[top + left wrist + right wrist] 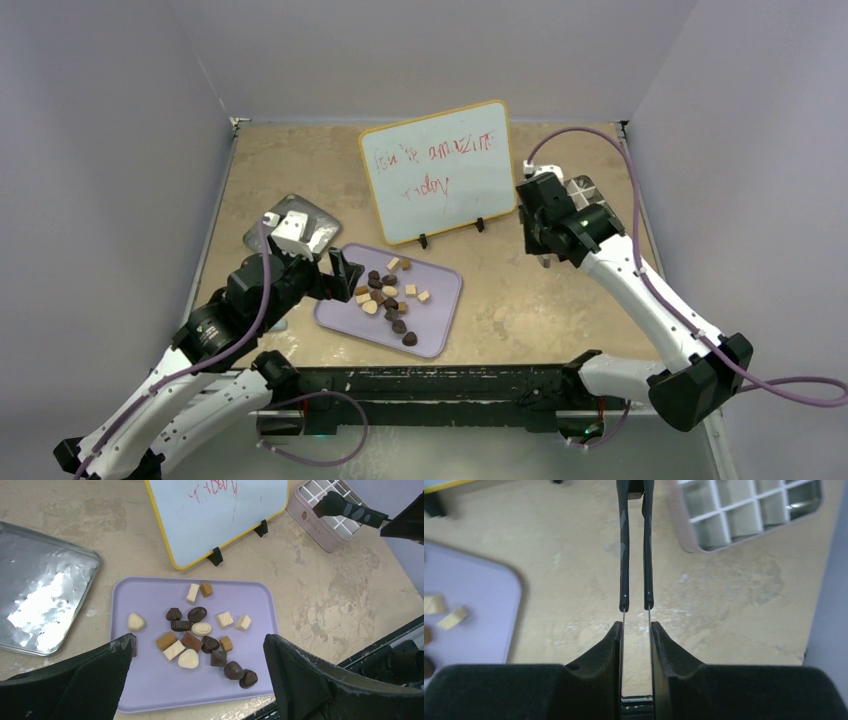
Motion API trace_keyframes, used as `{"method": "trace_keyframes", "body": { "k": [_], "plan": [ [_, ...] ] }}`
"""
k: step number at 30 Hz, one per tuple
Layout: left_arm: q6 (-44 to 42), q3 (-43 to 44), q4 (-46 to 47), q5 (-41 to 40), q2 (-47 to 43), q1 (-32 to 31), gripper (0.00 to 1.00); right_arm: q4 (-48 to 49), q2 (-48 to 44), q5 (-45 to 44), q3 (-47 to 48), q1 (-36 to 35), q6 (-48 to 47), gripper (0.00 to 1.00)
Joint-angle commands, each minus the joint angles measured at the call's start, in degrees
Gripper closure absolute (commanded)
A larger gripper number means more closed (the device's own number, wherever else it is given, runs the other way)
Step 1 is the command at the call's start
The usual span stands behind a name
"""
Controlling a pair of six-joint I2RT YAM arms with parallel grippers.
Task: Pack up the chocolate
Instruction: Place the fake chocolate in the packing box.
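The chocolate (388, 292) is several small dark, tan and cream pieces scattered on a lavender tray (440, 300). In the left wrist view the chocolate (200, 629) lies mid-tray (150, 680). My left gripper (340, 272) hovers over the tray's left side, open and empty (198, 641). My right gripper (545, 245) is shut on black tongs (624, 555), whose arms run forward, nearly closed. In the left wrist view the tongs (350, 511) reach over a pale pink gridded box (325, 515). The box's cells (749, 510) look empty.
A whiteboard (440, 170) with red writing stands on feet behind the tray. A silver metal lid (40, 605) lies left of the tray, partly under my left wrist. The gridded box (583, 187) sits at the back right, near the wall.
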State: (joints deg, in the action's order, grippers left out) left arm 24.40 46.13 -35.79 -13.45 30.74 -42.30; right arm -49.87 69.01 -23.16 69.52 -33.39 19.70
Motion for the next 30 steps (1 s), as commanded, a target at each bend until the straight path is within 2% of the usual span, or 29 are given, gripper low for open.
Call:
{"method": "trace_keyframes", "body": {
  "k": [1,5,9,26,30],
  "plan": [
    [-1.0,-0.2,1.0,0.8,-0.9,-0.1,0.0,-1.6,-0.1,-4.7,2.0,8.1,-1.4,0.97],
    [-1.1,-0.2,1.2,1.1,-0.8,-0.2,0.0,-1.1,0.2,-4.2,0.8,14.2,-1.6,0.97],
    [-1.2,-0.2,1.2,1.2,-0.8,-0.1,0.0,-0.7,0.2,-2.5,-0.4,17.3,-1.7,0.97],
    [-0.8,-0.2,0.9,-0.3,-1.2,-0.1,0.0,-1.9,-1.4,0.9,-6.9,18.2,-0.5,0.93],
    [-0.8,-0.2,0.8,-0.3,-1.1,-0.1,0.0,-2.0,-2.5,0.6,-8.1,18.2,0.0,0.86]
  ]
}}
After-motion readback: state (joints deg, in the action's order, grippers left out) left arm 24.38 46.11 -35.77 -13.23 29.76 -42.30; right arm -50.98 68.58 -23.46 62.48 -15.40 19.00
